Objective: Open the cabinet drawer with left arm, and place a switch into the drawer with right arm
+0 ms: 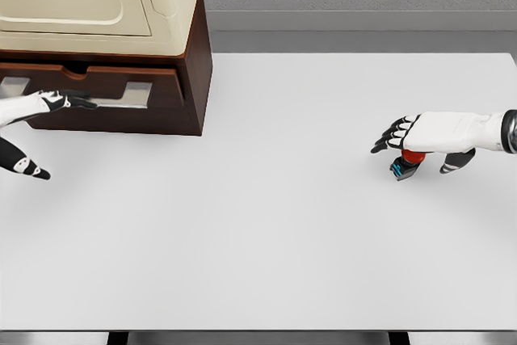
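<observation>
Bench [258,232] surface, smooth, matte and white, fills the near part of the head view. Farther back on the right side, the right hand [420,141] reaches in palm down, white shell with dark fingers partly curled over the switch [408,163]. That switch sits on the bench right beneath the palm: a small piece with a red rounded top and a dark base showing a blue spot, its long axis tilted from lower left to upper right. Whether the fingers actually grip it cannot be told. Across the bench, well apart, the left hand [44,103] stretches its fingers flat along the pale recessed handle of the drawer [105,90], thumb hanging below. The drawer front is dark brown wood, belonging to the cabinet [190,62], whose top is glossy cream. Nothing of the drawer's inside shows.
</observation>
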Tool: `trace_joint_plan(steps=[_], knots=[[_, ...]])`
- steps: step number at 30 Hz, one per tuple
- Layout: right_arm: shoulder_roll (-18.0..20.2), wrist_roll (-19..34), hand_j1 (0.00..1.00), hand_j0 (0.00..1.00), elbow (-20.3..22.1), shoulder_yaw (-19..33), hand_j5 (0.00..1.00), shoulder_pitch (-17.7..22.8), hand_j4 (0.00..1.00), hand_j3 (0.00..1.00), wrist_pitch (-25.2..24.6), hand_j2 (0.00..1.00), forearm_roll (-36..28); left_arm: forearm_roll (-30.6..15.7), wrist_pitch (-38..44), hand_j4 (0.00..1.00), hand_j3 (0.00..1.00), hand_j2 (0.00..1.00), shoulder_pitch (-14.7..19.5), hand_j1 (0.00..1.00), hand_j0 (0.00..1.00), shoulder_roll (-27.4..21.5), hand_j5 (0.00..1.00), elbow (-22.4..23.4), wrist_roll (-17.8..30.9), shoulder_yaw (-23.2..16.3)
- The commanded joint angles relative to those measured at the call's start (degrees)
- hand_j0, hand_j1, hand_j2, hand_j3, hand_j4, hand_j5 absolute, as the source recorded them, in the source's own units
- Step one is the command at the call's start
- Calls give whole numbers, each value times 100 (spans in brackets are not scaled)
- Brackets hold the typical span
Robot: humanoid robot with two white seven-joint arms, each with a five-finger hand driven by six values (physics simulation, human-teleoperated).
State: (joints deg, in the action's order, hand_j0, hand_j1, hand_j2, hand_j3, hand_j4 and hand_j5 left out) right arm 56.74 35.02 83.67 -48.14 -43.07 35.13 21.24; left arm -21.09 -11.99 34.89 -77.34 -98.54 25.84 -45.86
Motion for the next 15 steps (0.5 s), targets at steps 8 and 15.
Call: trace_joint_plan(steps=[8, 15], knots=[[13, -2, 100, 100, 1, 15, 100, 0, 100, 100, -13, 100, -24, 290, -347, 100, 100, 100, 1, 100, 100, -202, 100, 46, 27, -143], [13, -2, 100, 100, 1, 32, 100, 0, 100, 100, -13, 100, -24, 281, -708, 100, 100, 100, 1, 100, 100, -387, 100, 46, 35, -310]])
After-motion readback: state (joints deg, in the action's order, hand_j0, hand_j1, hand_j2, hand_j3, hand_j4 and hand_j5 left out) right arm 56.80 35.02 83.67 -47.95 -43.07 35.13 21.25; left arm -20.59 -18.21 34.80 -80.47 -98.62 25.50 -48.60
